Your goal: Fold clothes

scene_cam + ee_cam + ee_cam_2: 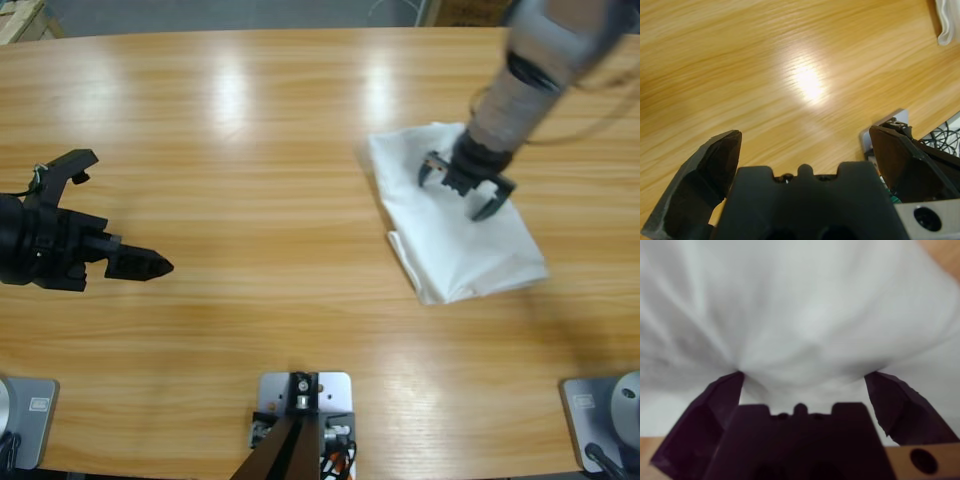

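I count one white T-shirt [455, 225], folded into a compact bundle, lying on the right half of the desk [260, 130], and two arms. My right hand [462, 187] sits over the shirt's upper part with its jaws spread wide; its wrist view is filled with white cloth [805, 315] bunching between the jaws. My left hand [70, 215], jaws also wide, hovers over bare wood by the desk's left edge; only its wrist view catches a shirt corner [946, 22]
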